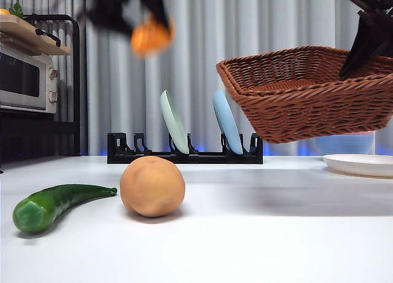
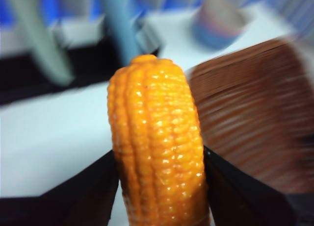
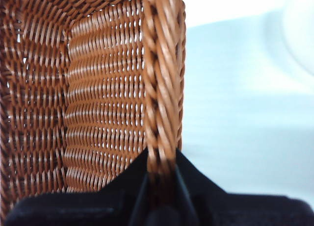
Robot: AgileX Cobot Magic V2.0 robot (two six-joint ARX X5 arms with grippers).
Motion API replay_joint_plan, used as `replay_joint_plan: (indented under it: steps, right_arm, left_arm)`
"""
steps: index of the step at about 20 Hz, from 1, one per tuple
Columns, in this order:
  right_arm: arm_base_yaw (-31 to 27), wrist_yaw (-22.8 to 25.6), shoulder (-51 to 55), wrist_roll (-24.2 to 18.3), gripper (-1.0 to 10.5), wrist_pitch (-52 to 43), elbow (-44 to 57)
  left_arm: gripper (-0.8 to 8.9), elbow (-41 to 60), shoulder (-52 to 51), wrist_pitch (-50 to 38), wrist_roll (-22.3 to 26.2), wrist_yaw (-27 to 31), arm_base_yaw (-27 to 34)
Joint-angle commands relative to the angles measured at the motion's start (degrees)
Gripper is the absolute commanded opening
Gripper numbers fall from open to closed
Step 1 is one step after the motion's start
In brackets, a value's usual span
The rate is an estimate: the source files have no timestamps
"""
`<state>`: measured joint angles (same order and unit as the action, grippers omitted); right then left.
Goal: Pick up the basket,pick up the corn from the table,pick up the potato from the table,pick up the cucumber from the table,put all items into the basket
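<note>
The brown wicker basket [image 1: 310,93] hangs tilted above the table at the right, with my right gripper [image 3: 161,169] shut on its braided rim [image 3: 164,79]. High at the upper left of the front view, my left gripper [image 1: 150,34] is shut on the bumpy orange corn [image 2: 157,147], which is blurred by motion; the basket's side [image 2: 255,123] is close beside it. The smooth tan potato [image 1: 152,186] rests on the table near the front centre. The glossy green cucumber [image 1: 52,204] lies to its left, its thin tip pointing toward the potato.
A black dish rack [image 1: 184,151] holding a pale green plate [image 1: 174,121] and a blue plate [image 1: 227,121] stands behind the potato. A white plate [image 1: 362,164] sits at the right under the basket. A microwave [image 1: 27,77] and shelf stand at the far left.
</note>
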<state>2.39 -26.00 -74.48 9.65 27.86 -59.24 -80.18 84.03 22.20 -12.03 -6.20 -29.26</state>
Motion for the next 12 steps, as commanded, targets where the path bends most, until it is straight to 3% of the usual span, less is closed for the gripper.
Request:
replay_joint_plan:
  steps: [1, 6, 10, 11, 12]
  right_arm:
    - [1.7, -0.8, -1.2, 1.5, -0.1, -1.7, -0.6]
    - [6.0, -1.0, -1.6, 3.0, -0.1, -2.4, -0.6]
    - [7.9, -1.1, -1.6, 3.0, -0.1, -2.4, -0.6]
    - [8.0, -1.1, -1.6, 3.0, -0.1, -2.4, -0.6]
    - [8.0, -1.1, -1.6, 3.0, -0.1, -2.2, -0.6]
  left_arm:
    - [-0.08, 0.9, -0.8, -0.3, 0.0, -0.1, -5.7]
    - [-0.08, 0.9, 5.0, -3.0, 0.2, 8.0, -16.2]
    - [0.08, 0.9, 11.3, -3.6, 0.3, 9.8, -17.2]
    - [0.85, 0.9, 12.3, -3.1, 0.3, 9.8, -17.2]
    - [2.67, 0.9, 13.1, -2.5, 0.3, 9.8, -17.2]
